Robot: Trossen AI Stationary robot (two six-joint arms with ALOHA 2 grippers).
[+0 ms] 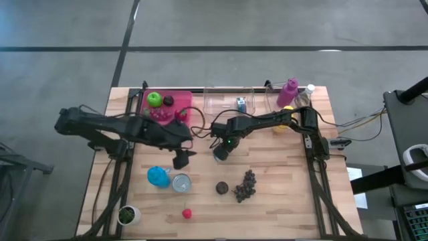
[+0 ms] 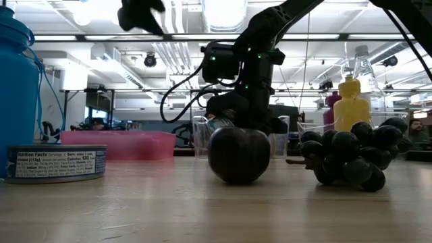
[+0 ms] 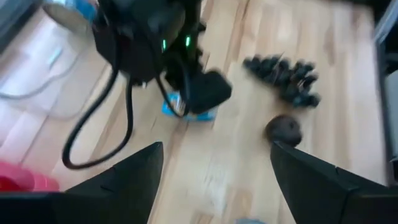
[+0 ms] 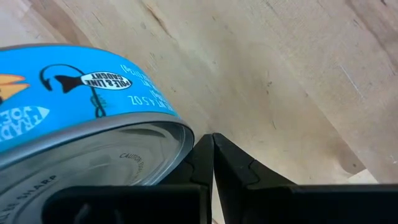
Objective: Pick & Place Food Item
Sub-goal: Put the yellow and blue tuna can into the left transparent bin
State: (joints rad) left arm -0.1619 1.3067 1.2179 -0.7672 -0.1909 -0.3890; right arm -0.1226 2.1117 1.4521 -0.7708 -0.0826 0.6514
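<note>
My right gripper point(image 1: 221, 154) points down at the table's middle, its fingers shut point(image 4: 213, 140). A blue tuna can point(image 4: 93, 106) sits tilted right beside them and shows under the gripper in the left wrist view point(image 3: 186, 112). My left gripper point(image 1: 182, 159) hangs open above the table just to its left, with nothing between its fingers point(image 3: 216, 149). A dark plum point(image 1: 222, 188) and a bunch of dark grapes point(image 1: 245, 185) lie on the table nearer the front edge. My right gripper comes from above, fingers pointing down and shut with nothing between them. The outer side of one finger point(image 4: 198, 155) lies against the can's metal rim point(image 4: 185, 134). The can stands tilted beside the fingers, its metal end turned up toward the wrist.
A second can point(image 1: 180, 182) and a blue bottle point(image 1: 158, 177) stand left of the plum. A red item point(image 1: 186, 213) and a small potted plant point(image 1: 127, 215) are near the front. A pink tray point(image 1: 175, 100) with a green apple, a clear bin point(image 1: 227, 100) and bottles point(image 1: 289, 92) line the far edge.
</note>
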